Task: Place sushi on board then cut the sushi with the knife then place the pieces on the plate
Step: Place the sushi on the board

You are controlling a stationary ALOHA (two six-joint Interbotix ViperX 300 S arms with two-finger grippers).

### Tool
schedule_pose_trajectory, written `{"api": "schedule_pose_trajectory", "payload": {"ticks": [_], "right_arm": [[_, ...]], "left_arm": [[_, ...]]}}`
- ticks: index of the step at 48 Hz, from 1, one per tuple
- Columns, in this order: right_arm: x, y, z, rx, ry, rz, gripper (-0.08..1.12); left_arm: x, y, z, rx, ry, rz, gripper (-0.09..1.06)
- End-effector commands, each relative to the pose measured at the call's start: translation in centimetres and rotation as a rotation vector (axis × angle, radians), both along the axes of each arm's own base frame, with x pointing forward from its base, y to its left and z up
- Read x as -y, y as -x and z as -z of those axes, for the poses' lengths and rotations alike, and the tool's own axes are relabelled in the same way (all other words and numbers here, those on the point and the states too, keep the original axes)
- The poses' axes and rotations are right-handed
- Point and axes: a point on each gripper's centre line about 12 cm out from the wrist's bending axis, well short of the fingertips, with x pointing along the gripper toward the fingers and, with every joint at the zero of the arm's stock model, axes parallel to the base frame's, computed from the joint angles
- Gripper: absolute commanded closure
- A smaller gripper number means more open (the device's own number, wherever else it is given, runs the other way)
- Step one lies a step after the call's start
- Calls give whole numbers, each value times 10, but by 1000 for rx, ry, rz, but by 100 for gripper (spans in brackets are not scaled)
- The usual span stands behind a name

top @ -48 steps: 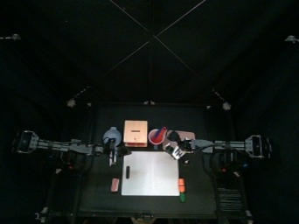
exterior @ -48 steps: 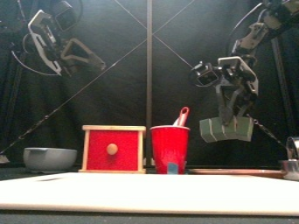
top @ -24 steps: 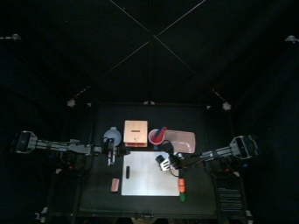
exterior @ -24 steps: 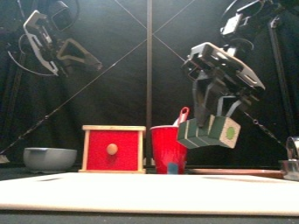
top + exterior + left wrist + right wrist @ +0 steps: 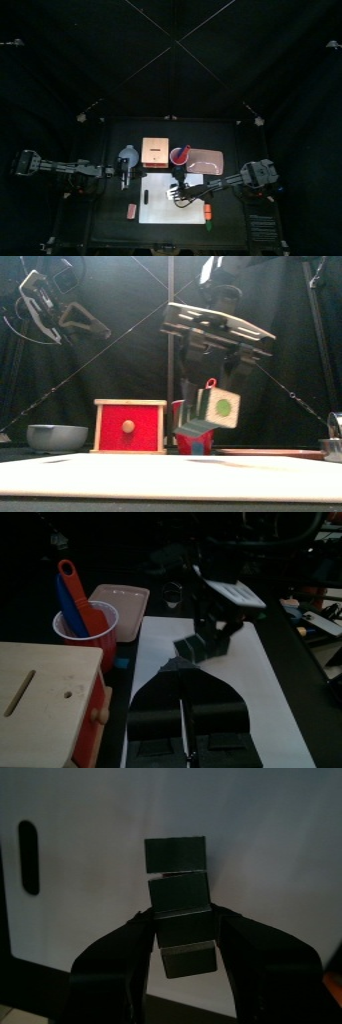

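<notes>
Above the white cutting board [image 5: 154,207], the right hand [image 5: 181,918] is clamped on the dark green sushi roll [image 5: 218,408], lifted clear. Left of the board, the left hand [image 5: 128,175] rests closed, empty.

Seen from above, all around me is dim; only the white board [image 5: 171,198] glows, lower centre. At table height it's a pale bottom band, my shadow soft across it.

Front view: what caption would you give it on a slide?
Right gripper holds the sushi roll above the white cutting board.
</notes>
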Motion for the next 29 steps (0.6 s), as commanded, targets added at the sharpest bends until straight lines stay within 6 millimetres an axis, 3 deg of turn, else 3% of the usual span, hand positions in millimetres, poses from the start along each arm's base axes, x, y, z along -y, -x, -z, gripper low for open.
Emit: {"api": "schedule_pose_trajectory", "payload": {"ticks": [1,13,20,29], "right_arm": [[-9,-24,-16,23,-19,16,42],[-10,-34,-9,-140,18,74,42],[-11,-35,-13,-164,25,85,42],[-10,-32,1,-180,24,183,41]], "left_arm": [[0,-2,-6,18,-7,1,98],[-2,2,-3,15,-25,2,98],[-3,6,-2,18,-29,-2,98],[-4,8,-3,24,-26,-8,98]]}}
